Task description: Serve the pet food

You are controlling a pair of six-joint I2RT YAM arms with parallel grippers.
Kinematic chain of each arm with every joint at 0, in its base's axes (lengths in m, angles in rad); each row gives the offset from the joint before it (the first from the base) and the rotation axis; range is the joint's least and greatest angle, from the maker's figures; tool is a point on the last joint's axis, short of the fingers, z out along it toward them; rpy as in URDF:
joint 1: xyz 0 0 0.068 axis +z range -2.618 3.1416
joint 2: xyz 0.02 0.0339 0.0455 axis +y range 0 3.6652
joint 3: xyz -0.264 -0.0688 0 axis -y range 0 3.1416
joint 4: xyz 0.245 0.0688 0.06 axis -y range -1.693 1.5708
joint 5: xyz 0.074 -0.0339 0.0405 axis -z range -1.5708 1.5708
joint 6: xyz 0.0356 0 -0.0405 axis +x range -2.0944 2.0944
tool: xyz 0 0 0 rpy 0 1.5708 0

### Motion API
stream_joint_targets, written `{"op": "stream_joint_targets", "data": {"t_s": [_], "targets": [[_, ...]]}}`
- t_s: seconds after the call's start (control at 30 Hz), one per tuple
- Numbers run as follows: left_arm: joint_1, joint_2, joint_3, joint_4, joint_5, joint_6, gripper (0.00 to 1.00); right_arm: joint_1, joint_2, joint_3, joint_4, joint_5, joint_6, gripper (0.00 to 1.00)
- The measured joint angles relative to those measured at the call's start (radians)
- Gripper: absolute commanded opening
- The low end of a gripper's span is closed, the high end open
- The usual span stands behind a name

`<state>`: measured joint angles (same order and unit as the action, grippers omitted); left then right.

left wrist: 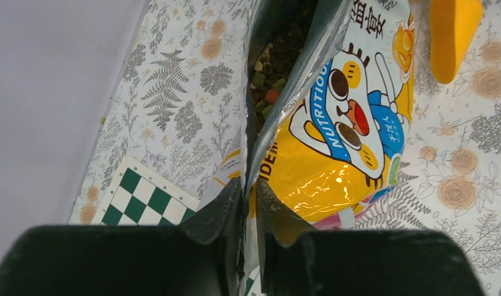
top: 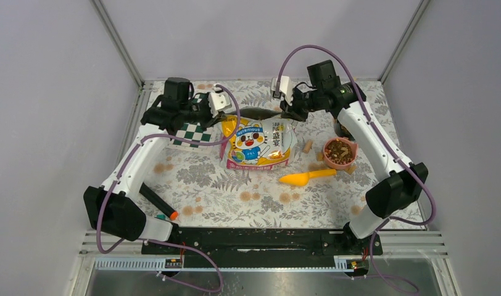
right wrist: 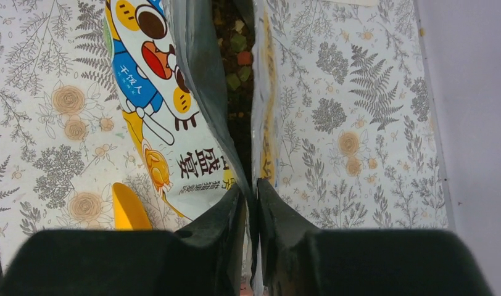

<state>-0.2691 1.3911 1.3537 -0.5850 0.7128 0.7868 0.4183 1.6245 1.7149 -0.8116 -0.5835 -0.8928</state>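
Yellow glossy pet food bag [top: 258, 145] stands upright mid-surface. The print shows a cartoon white cat, a blue banner reading "NUTRITIOUS", and large Chinese characters beside the cat; the smaller print is too small to read. The bag's bottom rests on the surface, with the open mouth at the top, pointing up.

Left fingers [left wrist: 239, 206] are almost closed, pinching the left corner of the bag mouth, with film caught between them. Right fingers [right wrist: 240, 209] are likewise nearly closed, pinching the right corner. The mouth is stretched sideways between the two grips.

Both wrist views look down into the mouth at the kibble [left wrist: 269, 80]: small pellets, mostly brown, a few green and orange-red. They sit inside the bag, away from the rim.

A pink bowl [top: 340, 152] stands just right of the bag with brown kibble in it. A yellow scoop [top: 306, 177] lies on the surface near the bag's bottom right corner, with its wide end to the left and its handle pointing right toward the bowl.

Tan cork-like pieces [top: 308, 147] lie between the bag and the bowl. A green-and-white checkerboard card [top: 195, 132] lies left of the bag. A black marker with an orange tip [top: 158, 202] lies on the near left. The surface [top: 248, 197] has a floral fern-print cover.
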Motion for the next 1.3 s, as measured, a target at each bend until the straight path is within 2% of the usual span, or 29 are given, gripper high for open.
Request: {"op": "stream_joint_targets", "data": {"t_s": [0.1, 0.17, 0.3, 0.37, 0.43, 0.5, 0.67, 0.83, 1.0, 1.07, 1.2, 1.23, 1.3], "targets": [[-0.011, 0.006, 0.011, -0.014, -0.037, 0.023, 0.07, 0.001, 0.022, 0.047, -0.037, 0.004, -0.019, 0.01], [-0.017, 0.006, 0.015, -0.023, -0.052, 0.034, 0.01, 0.001, 0.028, 0.055, -0.047, 0.007, -0.032, 0.00], [-0.021, 0.006, 0.021, -0.035, -0.062, 0.048, 0.00, 0.002, 0.029, 0.055, -0.055, 0.007, -0.047, 0.00], [-0.023, 0.006, 0.023, -0.042, -0.064, 0.055, 0.00, 0.002, 0.029, 0.055, -0.060, 0.007, -0.053, 0.07], [-0.025, 0.006, 0.026, -0.047, -0.066, 0.057, 0.08, 0.003, 0.028, 0.056, -0.061, 0.006, -0.054, 0.18], [-0.029, 0.006, 0.028, -0.050, -0.068, 0.062, 0.15, 0.004, 0.028, 0.057, -0.064, 0.007, -0.054, 0.26], [-0.047, 0.007, 0.036, -0.053, -0.082, 0.070, 0.18, 0.021, 0.028, 0.057, -0.069, 0.022, -0.053, 0.30], [-0.070, 0.020, 0.051, -0.053, -0.095, 0.074, 0.18, 0.048, 0.030, 0.057, -0.066, 0.042, -0.052, 0.24], [-0.085, 0.041, 0.062, -0.052, -0.106, 0.076, 0.11, 0.060, 0.030, 0.057, -0.055, 0.062, -0.053, 0.01], [-0.088, 0.047, 0.066, -0.052, -0.112, 0.078, 0.00, 0.061, 0.030, 0.057, -0.049, 0.071, -0.054, 0.00], [-0.089, 0.047, 0.067, -0.056, -0.119, 0.081, 0.00, 0.062, 0.030, 0.057, -0.044, 0.079, -0.054, 0.00], [-0.089, 0.047, 0.068, -0.056, -0.119, 0.080, 0.00, 0.062, 0.030, 0.057, -0.044, 0.080, -0.054, 0.03], [-0.090, 0.048, 0.071, -0.060, -0.120, 0.081, 0.11, 0.062, 0.030, 0.057, -0.043, 0.083, -0.053, 0.19]]}}
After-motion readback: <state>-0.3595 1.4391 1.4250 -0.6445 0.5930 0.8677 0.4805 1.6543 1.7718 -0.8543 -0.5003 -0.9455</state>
